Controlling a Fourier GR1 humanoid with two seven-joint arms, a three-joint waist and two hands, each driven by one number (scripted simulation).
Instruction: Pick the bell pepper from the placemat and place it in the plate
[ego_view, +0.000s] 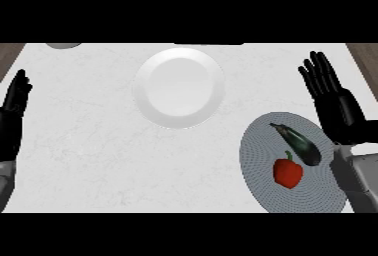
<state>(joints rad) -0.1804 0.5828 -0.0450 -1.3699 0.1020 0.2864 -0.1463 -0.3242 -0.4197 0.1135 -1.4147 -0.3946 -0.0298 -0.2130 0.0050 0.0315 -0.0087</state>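
A red bell pepper with a green stem lies on the round grey placemat at the lower right. A dark eggplant lies just above it on the same placemat. The white plate sits at the top centre of the counter with nothing on it. My right hand is open with fingers straight, right of the placemat and above the eggplant, touching neither vegetable. My left hand rests open at the far left edge, fingers up.
The white marbled counter spans the view. A grey round object is cut off at the top left edge. Wooden floor shows past the counter's upper corners.
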